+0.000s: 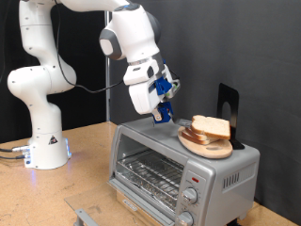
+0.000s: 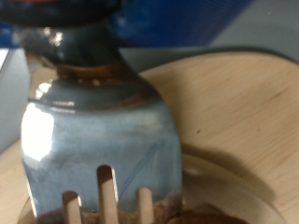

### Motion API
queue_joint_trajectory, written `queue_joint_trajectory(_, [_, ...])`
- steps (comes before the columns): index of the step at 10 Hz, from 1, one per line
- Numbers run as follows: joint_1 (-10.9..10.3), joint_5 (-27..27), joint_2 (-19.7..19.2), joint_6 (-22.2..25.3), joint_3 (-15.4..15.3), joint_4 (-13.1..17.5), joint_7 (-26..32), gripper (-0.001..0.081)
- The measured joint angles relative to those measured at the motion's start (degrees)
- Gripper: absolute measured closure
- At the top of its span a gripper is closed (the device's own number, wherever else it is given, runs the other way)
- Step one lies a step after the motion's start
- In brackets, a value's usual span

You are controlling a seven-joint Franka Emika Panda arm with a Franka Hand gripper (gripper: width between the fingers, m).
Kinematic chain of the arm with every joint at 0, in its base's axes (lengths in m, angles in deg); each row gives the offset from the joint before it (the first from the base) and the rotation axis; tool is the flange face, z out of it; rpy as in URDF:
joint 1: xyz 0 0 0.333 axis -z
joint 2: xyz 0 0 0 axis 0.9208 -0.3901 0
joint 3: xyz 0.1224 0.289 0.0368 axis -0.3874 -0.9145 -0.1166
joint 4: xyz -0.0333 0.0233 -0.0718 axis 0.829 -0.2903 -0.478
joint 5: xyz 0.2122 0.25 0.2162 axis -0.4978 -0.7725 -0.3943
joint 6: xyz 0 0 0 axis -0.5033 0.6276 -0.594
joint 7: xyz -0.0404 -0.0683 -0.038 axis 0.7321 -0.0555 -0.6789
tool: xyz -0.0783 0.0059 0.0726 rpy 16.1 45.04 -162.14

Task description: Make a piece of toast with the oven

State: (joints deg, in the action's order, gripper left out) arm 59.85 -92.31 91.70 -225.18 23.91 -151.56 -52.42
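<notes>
End effector (image 1: 166, 117) above oven (image 1: 179, 169)

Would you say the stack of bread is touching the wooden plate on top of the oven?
Touching. The exterior view shows the bread lying directly on the wooden plate atop the oven, with no gap.

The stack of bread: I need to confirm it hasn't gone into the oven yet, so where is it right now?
In the exterior view the stack of bread lies on a round wooden plate on top of the oven, toward the view's right, just right of the gripper.
</notes>
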Motion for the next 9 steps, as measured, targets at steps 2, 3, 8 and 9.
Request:
queue_joint_trajectory(2, [-0.02,0.61,-1.57,-0.01,-0.20,1.42,-0.10,0.0373])
queue_joint_trajectory(3, [-0.05,0.85,-2.20,-0.07,-0.38,1.97,-0.27,0.0373])
queue_joint_trajectory(8, [-0.12,1.60,-4.17,-3.36,-1.22,3.17,-1.20,0.0373])
queue_joint_trajectory(9, [-0.18,1.35,-4.18,-5.02,-1.34,3.07,-1.10,0.0373])
